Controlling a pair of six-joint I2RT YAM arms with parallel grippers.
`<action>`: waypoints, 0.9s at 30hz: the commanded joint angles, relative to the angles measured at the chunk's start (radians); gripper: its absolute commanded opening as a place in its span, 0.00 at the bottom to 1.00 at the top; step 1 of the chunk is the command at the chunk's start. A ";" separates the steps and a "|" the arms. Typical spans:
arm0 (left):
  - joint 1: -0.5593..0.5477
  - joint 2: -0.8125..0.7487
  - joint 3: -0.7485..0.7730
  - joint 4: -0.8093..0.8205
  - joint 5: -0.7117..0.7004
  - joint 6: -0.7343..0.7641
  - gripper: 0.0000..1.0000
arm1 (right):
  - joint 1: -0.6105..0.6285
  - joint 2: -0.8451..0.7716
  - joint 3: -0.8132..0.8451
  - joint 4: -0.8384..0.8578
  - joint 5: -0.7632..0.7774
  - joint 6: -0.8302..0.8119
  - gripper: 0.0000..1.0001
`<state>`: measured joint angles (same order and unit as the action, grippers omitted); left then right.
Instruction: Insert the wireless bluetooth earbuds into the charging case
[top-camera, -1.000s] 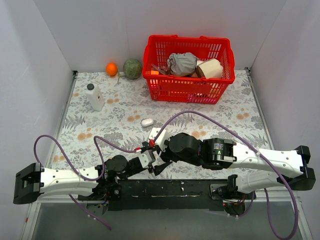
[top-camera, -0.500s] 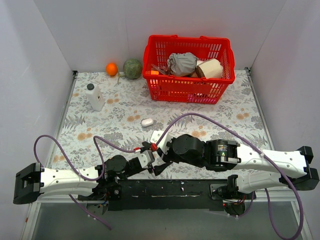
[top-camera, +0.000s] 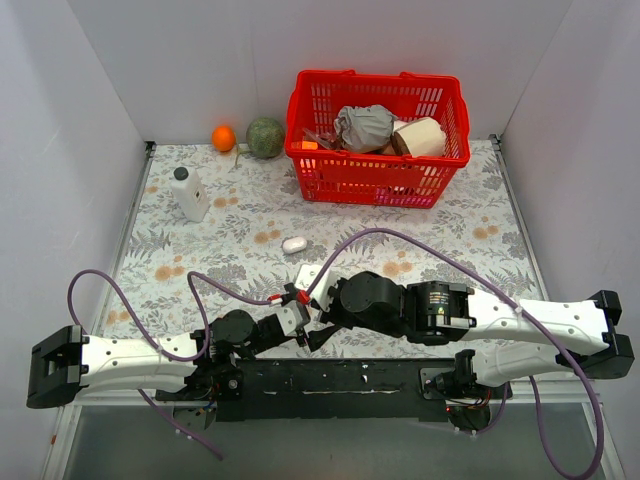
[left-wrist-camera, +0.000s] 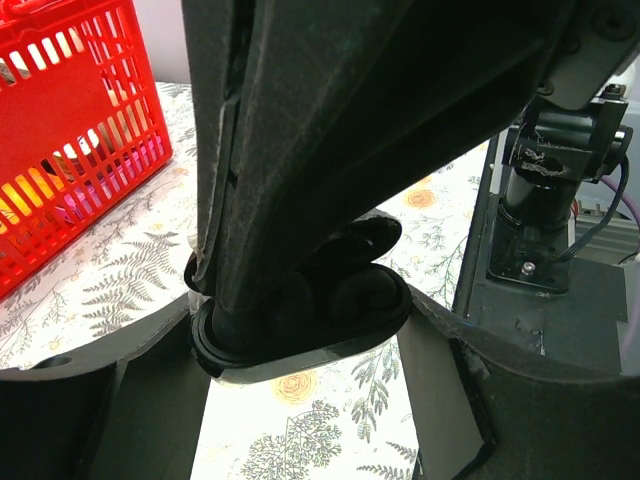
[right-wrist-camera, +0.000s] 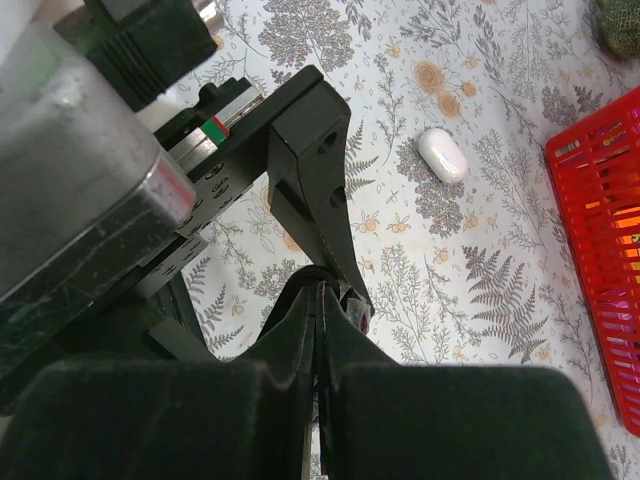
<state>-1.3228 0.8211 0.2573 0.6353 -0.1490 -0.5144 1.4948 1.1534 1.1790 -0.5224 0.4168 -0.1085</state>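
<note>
White-and-black arms (top-camera: 130, 362), purple cables (top-camera: 376, 231)

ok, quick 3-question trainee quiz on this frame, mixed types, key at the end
1. True or false: the charging case lies inside the red basket.
2. The right gripper is: A) wide open, B) shut, C) out of view.
3. In the left wrist view, what sits between the fingers of the left gripper?

Key:
1. False. It lies closed on the table, apart from the basket.
2. B.
3. The black oval object.
</note>
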 joint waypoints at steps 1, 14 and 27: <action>0.010 -0.020 0.036 0.047 -0.017 0.002 0.00 | 0.015 0.011 -0.013 0.005 -0.010 0.024 0.01; 0.008 -0.016 0.036 0.021 0.002 -0.015 0.00 | 0.015 -0.012 -0.018 0.005 0.051 0.059 0.08; 0.010 0.000 0.034 0.000 0.002 -0.033 0.00 | 0.015 -0.021 -0.002 0.018 0.054 0.075 0.27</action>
<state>-1.3182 0.8215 0.2573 0.6178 -0.1478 -0.5396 1.5040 1.1572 1.1675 -0.5209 0.4610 -0.0513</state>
